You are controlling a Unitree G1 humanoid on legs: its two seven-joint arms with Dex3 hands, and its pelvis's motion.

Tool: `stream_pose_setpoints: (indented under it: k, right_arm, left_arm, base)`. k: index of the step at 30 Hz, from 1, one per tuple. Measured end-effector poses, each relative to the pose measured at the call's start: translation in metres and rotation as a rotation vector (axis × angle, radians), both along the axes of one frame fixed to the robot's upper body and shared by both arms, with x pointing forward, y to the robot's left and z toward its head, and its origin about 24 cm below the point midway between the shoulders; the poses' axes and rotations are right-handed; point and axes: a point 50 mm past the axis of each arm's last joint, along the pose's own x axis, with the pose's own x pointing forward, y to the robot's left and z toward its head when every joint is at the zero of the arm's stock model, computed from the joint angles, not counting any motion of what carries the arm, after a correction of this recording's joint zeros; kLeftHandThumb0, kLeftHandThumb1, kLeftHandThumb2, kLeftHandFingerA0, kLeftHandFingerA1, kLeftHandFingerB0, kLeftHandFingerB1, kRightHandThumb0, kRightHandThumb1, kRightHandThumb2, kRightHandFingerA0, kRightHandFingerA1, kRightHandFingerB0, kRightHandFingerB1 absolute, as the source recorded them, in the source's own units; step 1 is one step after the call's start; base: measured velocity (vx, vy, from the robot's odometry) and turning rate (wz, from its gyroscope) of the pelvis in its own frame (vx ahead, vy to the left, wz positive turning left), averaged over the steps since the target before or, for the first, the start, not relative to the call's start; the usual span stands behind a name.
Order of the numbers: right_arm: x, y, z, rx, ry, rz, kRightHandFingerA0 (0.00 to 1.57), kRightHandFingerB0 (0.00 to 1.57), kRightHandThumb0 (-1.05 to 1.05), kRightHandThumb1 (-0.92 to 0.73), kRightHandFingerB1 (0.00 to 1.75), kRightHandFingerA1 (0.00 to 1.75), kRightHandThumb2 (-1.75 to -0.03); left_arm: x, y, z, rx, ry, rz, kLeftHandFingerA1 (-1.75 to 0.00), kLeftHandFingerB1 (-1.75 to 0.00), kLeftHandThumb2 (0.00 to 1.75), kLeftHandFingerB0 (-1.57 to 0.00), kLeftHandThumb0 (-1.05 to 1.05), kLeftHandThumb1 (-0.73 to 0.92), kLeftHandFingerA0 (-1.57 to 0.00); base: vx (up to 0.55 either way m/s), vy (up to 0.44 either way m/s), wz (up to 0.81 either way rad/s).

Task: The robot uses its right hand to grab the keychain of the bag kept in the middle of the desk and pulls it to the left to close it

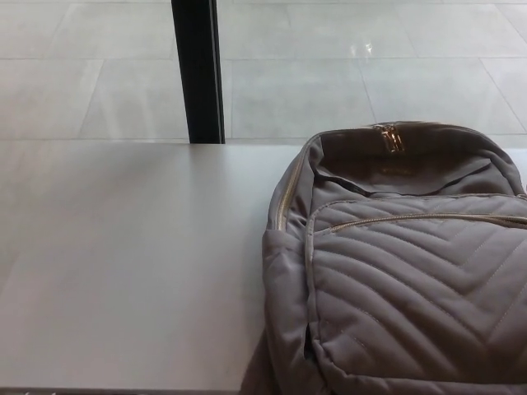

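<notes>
A taupe quilted fabric backpack [412,280] lies at the right of the pale grey surface [123,263], with its gold zip pulls [387,138] at its top edge. Neither hand is in view, so the fingers cannot be judged. The right hand should pinch one pull firmly, then draw it left along the track.

Left hand, right hand, arms: not in view.
</notes>
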Motion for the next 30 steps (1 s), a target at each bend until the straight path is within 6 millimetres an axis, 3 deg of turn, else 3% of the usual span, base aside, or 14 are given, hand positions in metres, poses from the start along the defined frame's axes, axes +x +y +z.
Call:
stream_pose_setpoints:
  k: [2, 3, 7, 8, 12, 13, 14, 15, 16, 20, 21, 22, 26, 30]
  right_arm:
    - [0.0, 0.002, -0.003, 0.023, 0.011, 0.0, 0.09, 0.04, -0.54, -0.75, 0.22, 0.42, -0.63]
    - [0.001, 0.003, -0.005, 0.038, 0.02, 0.002, 0.14, 0.01, -0.53, -0.77, 0.24, 0.4, -0.63]
    - [0.01, 0.022, 0.002, 0.017, 0.033, 0.077, 0.2, 0.06, -0.59, -0.71, 0.24, 0.4, -0.6]
    - [0.014, 0.028, 0.005, 0.007, 0.033, 0.104, 0.01, 0.0, -0.36, -0.48, 0.49, 0.5, -1.03]
    - [0.036, 0.058, 0.022, -0.056, 0.025, 0.262, 0.04, 0.0, -0.34, -0.52, 0.49, 0.52, -1.04]
    - [0.04, 0.063, 0.021, -0.06, 0.034, 0.291, 0.17, 0.05, -0.64, -0.53, 0.37, 0.51, -0.83]
    - [0.042, 0.065, 0.02, -0.06, 0.041, 0.308, 0.03, 0.0, -0.36, -0.48, 0.5, 0.51, -1.03]
    - [0.044, 0.069, 0.019, -0.069, 0.059, 0.332, 0.03, 0.0, -0.36, -0.48, 0.5, 0.51, -1.03]
    - [0.046, 0.072, 0.016, -0.082, 0.083, 0.361, 0.19, 0.07, -0.66, -0.53, 0.39, 0.51, -0.84]
    - [0.047, 0.081, 0.002, -0.169, 0.206, 0.442, 0.22, 0.09, -0.59, -0.52, 0.41, 0.54, -0.83]
    - [0.045, 0.081, -0.003, -0.192, 0.245, 0.457, 0.22, 0.09, -0.6, -0.53, 0.41, 0.56, -0.84]
    - [0.044, 0.081, -0.008, -0.209, 0.277, 0.468, 0.21, 0.11, -0.58, -0.52, 0.41, 0.55, -0.83]
    - [0.038, 0.076, -0.022, -0.291, 0.362, 0.488, 0.26, 0.19, -0.57, -0.53, 0.44, 0.57, -0.83]
    - [0.035, 0.072, -0.019, -0.392, 0.392, 0.502, 0.33, 0.33, -0.53, -0.7, 0.33, 0.46, -0.6]
  left_arm:
    - [-0.002, 0.002, -0.001, 0.005, 0.02, -0.006, -1.11, -1.12, 0.55, -0.37, -0.98, 0.47, -0.63]
    - [-0.003, 0.003, -0.002, 0.011, 0.033, -0.011, -1.03, -1.02, 0.88, -0.43, -1.04, 0.3, -0.69]
    - [-0.008, 0.009, -0.002, 0.06, 0.111, -0.071, -1.0, -0.99, 0.87, -0.49, -1.03, 0.31, -0.71]
    - [-0.009, 0.01, -0.002, 0.072, 0.134, -0.092, -1.02, -1.0, 0.86, -0.49, -1.04, 0.3, -0.67]
    - [-0.014, 0.013, -0.004, 0.098, 0.202, -0.154, -1.04, -1.02, 0.84, -0.48, -1.04, 0.27, -0.67]
    - [-0.016, 0.014, -0.006, 0.093, 0.214, -0.152, -1.04, -1.03, 0.84, -0.5, -1.03, 0.28, -0.67]
    - [-0.018, 0.014, -0.007, 0.09, 0.221, -0.151, -1.05, -1.06, 0.55, -0.46, -1.03, 0.43, -0.67]
    - [-0.02, 0.015, -0.008, 0.085, 0.228, -0.15, -1.05, -1.06, 0.55, -0.46, -1.03, 0.43, -0.67]
    - [-0.021, 0.015, -0.009, 0.081, 0.234, -0.148, -1.02, -1.03, 0.84, -0.5, -1.05, 0.27, -0.73]
    - [-0.022, 0.016, -0.009, 0.079, 0.243, -0.154, -1.02, -1.02, 0.85, -0.51, -1.05, 0.28, -0.71]
    - [-0.022, 0.016, -0.009, 0.079, 0.243, -0.156, -1.02, -1.04, 0.55, -0.47, -1.04, 0.44, -0.73]
    - [-0.022, 0.017, -0.009, 0.078, 0.246, -0.156, -1.01, -1.02, 0.86, -0.51, -1.05, 0.29, -0.72]
    - [-0.022, 0.018, -0.008, 0.078, 0.248, -0.159, -1.01, -1.02, 0.86, -0.51, -1.05, 0.28, -0.73]
    - [-0.023, 0.018, -0.009, 0.077, 0.254, -0.159, -1.04, -1.04, 0.86, -0.49, -1.04, 0.29, -0.71]
  base:
    - [0.0, 0.0, 0.0]
    - [0.0, 0.0, 0.0]
    - [0.0, 0.0, 0.0]
    - [0.0, 0.0, 0.0]
    - [0.0, 0.0, 0.0]
    - [-0.07, -0.025, 0.07]
    - [-0.07, -0.027, 0.08]
    - [-0.07, -0.028, 0.06]
    - [0.0, 0.0, 0.0]
    - [0.0, 0.0, 0.0]
    - [0.0, 0.0, 0.0]
    - [0.0, 0.0, 0.0]
    - [0.0, 0.0, 0.0]
    - [0.0, 0.0, 0.0]
